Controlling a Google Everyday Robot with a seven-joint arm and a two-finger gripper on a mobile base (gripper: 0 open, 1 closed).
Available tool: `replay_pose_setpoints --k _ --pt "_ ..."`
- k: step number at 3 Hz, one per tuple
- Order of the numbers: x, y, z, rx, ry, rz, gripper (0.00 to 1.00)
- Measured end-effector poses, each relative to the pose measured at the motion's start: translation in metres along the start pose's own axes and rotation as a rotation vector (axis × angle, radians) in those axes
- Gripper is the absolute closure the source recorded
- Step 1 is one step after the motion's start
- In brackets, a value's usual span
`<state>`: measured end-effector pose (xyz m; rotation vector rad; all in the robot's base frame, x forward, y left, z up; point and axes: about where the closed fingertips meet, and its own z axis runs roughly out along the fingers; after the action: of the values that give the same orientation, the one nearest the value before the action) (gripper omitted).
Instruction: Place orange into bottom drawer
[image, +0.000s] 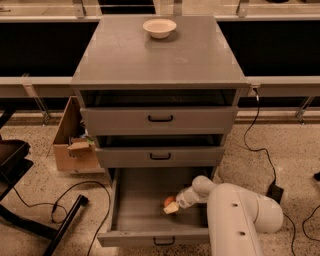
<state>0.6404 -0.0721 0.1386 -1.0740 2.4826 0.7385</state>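
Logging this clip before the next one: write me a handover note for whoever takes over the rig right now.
Tool: low inside the open bottom drawer, right of its middle, right against the orange. It is opening to let go of the fruit.
Orange: inside the drawer at the tool's tip; I cannot tell if it rests on the drawer floor.
Done: the drawer is pulled out and the orange is within its walls.
Left: make sure the orange is let go and lying in the drawer, then probably lift the arm out over the drawer front.
Not involved: the bowl on the cabinet top.
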Motion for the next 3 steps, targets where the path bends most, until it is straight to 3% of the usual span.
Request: replay_pose_setpoints --k 1,2,3 --pt "0.000 0.000 0.000 0.000 0.000 0.000 0.00" --pt "0.000 0.000 0.000 0.000 0.000 0.000 0.00" --pt "0.006 0.007 -0.022 0.010 -0.021 0.004 0.00"
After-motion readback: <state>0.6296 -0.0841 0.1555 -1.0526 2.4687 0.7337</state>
